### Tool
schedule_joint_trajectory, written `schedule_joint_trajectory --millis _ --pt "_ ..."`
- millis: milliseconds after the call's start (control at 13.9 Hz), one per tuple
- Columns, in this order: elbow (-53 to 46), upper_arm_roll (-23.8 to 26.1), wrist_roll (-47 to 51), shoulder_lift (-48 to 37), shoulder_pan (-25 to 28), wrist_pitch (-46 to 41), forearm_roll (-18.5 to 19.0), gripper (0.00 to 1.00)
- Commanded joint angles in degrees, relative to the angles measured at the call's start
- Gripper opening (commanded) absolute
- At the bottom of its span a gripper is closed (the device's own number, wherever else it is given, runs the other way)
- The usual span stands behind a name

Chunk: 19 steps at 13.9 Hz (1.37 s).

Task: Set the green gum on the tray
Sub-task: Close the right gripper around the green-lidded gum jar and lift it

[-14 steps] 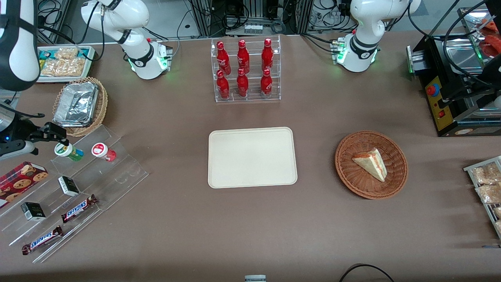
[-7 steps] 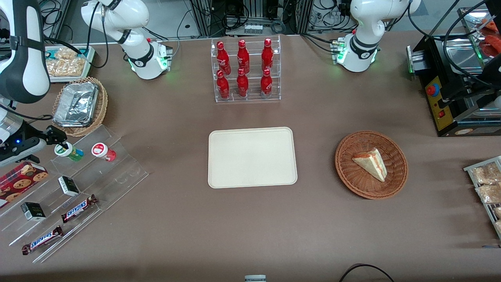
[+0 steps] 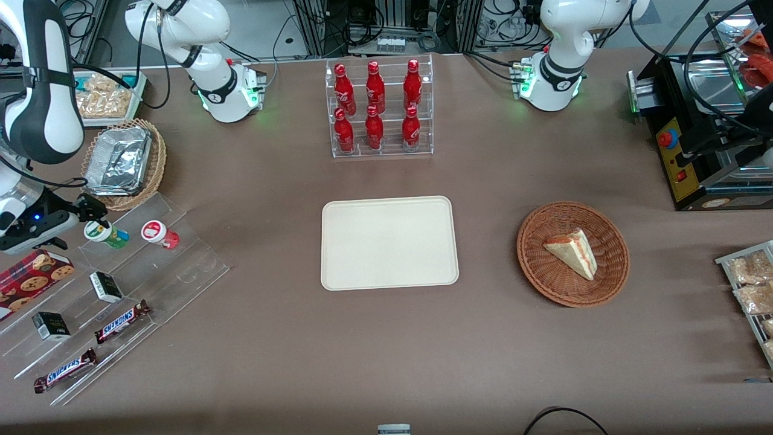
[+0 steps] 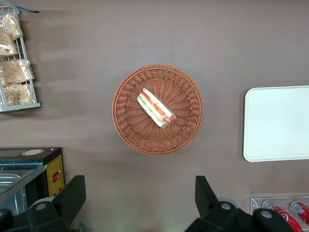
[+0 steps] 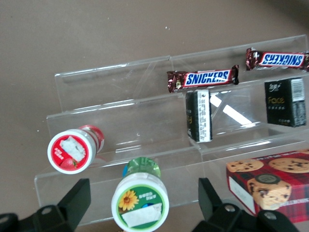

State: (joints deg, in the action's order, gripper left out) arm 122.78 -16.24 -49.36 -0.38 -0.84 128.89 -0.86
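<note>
The green gum point(image 3: 107, 235) stands on the top step of a clear stepped stand point(image 3: 187, 266) at the working arm's end of the table. Its white lid has a green sunflower label point(image 5: 140, 203). My right gripper point(image 3: 90, 212) hovers right over it, open. In the right wrist view the gripper point(image 5: 144, 205) has one black finger point(image 5: 76, 199) on each side of the lid, with clear gaps, not touching. The cream tray point(image 3: 389, 241) lies bare at the table's middle and also shows in the left wrist view point(image 4: 277, 123).
A red gum bottle point(image 3: 158, 233) stands beside the green one. Lower steps hold black boxes point(image 5: 199, 116) and Snickers bars point(image 5: 203, 79). A cookie box point(image 3: 33, 275), a foil-filled wicker basket point(image 3: 124, 160), a cola rack point(image 3: 377, 109) and a sandwich basket point(image 3: 572, 254) are also on the table.
The right arm's upper link has swung over the table's end and the gripper has shifted slightly over the green gum. The gum has not moved.
</note>
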Motion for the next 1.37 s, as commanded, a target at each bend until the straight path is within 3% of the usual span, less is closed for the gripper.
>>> schedule_joint_trajectory --millis 0,935,1007,1079,1151,1223,1295 --pt "1.94 -0.37 -0.74 -0.41 -0.13 1.9 -0.72 0.99" --pt "4.75 -1.77 -1.0 1.26 -0.21 5.15 -0.72 0.98" --pt "4.66 -1.77 -1.0 1.26 -0.21 5.23 -0.72 0.9" --pt "4.57 -1.69 -1.0 1.26 -0.21 5.15 -0.72 0.7" --pt "3.96 -1.69 -0.57 1.35 -0.21 4.63 -0.81 0.21" --pt "3.09 -1.69 -0.39 1.7 -0.04 4.19 -0.89 0.0" --pt "2.82 -1.77 -0.38 1.7 -0.04 3.75 -1.24 0.0"
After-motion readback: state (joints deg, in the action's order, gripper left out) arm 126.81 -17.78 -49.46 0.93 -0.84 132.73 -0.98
